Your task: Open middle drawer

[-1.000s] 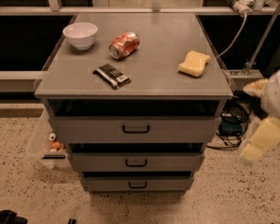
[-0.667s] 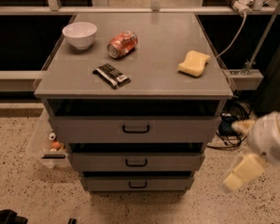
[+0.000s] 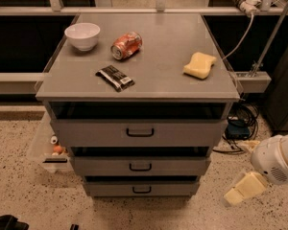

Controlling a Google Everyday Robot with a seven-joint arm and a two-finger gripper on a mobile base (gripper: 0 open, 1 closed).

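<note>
A grey cabinet [image 3: 139, 87] has three drawers stacked at its front. The middle drawer [image 3: 101, 166] is grey, medium in size, and has a small black U-shaped handle [image 3: 140, 167]. It sits flush between the larger top drawer [image 3: 86, 133] and the smaller bottom drawer [image 3: 110, 189]. My gripper [image 3: 242, 190] is low at the right, near the floor. It is to the right of the cabinet and apart from it, about level with the bottom drawer. The white arm [image 3: 278, 161] leads off the right edge.
On the cabinet top lie a white bowl [image 3: 82, 35], a crushed orange can [image 3: 126, 45], a black snack bar [image 3: 115, 77] and a yellow sponge [image 3: 199, 64]. A clear bin [image 3: 45, 147] stands at the left. Cables [image 3: 240, 123] lie on the floor at the right.
My gripper and arm have moved down and a little to the left, from beside the top drawer's level to near the floor. The drawers have not moved.
</note>
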